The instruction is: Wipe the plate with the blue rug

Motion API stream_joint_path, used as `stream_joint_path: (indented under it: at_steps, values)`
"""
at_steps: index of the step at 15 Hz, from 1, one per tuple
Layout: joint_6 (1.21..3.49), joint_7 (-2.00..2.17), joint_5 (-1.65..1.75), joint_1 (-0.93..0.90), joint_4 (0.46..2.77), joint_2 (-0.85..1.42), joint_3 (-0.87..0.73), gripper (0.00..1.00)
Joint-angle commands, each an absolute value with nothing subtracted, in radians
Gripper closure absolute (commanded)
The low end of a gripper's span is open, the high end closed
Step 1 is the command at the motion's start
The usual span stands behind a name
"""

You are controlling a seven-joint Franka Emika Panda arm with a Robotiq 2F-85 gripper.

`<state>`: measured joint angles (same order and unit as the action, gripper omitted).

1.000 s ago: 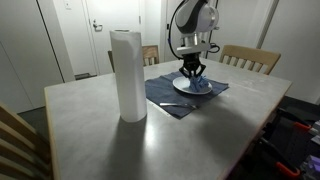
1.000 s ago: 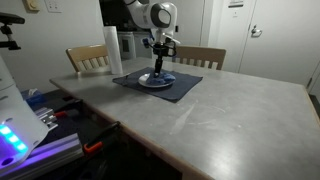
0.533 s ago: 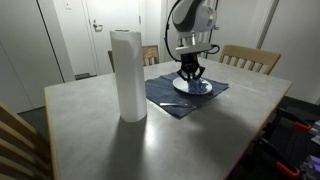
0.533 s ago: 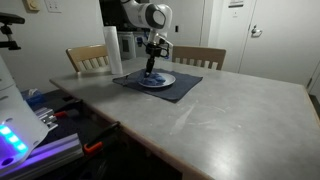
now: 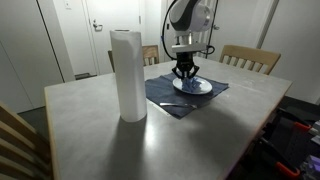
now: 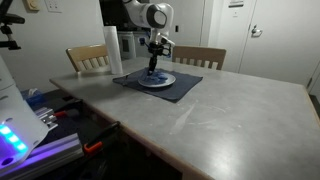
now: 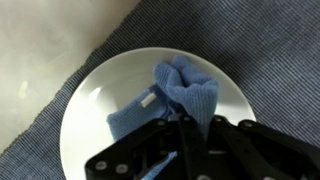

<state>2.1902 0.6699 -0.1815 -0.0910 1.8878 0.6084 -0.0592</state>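
1. Cloth comes first: the crumpled blue cloth rug (image 7: 186, 88) lies bunched on the round white ceramic plate (image 7: 98, 100). It sits toward the plate's middle, with one flat flap spread toward the rim.
2. The black Robotiq gripper (image 7: 192, 130) has its fingers drawn narrow and pinches a fold of the rug from above, pressing it toward the plate's face.
3. The plate rests on a dark blue-grey woven placemat (image 7: 262, 48), which lies on the pale grey table (image 5: 100, 140).
4. Over the last second, both exterior views show the gripper (image 5: 184, 70) (image 6: 153, 67) sliding across the plate toward the side where the tall white paper towel roll (image 5: 127, 75) stands. It appears to have stayed level as it went.
5. That sideways travel with the rug clamped reads as a wiping stroke under way. Part of the plate has likely been covered, though the bare white areas suggest more passes are needed.
6. Wooden chairs (image 5: 250, 58) stand behind the table, well apart from the work.
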Motion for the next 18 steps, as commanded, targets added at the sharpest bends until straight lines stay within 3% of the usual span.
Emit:
stream_joint_path:
  at_steps: [1,12,18]
  values:
    - [2.243,0.62,-0.245,-0.047,1.854,0.646,-0.047,0.98]
    - [2.236,0.699,-0.221,-0.045,1.963,0.571,-0.128,0.98]
    - [2.134,0.672,-0.233,-0.037,1.983,0.555,-0.084,0.98]
